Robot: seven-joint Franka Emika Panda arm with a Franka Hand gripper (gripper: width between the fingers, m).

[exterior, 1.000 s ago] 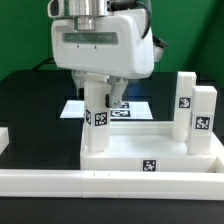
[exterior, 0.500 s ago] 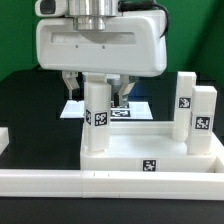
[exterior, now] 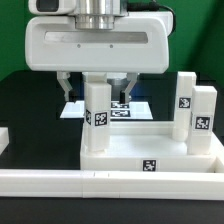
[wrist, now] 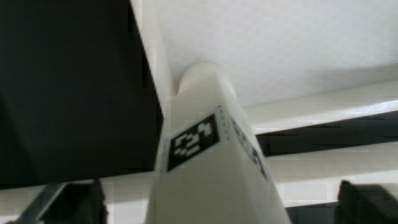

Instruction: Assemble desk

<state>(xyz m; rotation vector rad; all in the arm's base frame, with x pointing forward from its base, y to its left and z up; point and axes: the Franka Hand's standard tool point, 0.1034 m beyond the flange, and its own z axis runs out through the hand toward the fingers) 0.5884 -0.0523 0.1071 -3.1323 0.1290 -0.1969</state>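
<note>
Above the leg block (exterior: 97, 112), hand (exterior: 96, 88) spread wide.

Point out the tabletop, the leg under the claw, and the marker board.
tabletop (exterior: 150, 166): exterior view, front rim by the tag.
leg (exterior: 97, 105): exterior view, upright block's front face.
marker board (exterior: 72, 108): exterior view, bare white corner.
</note>
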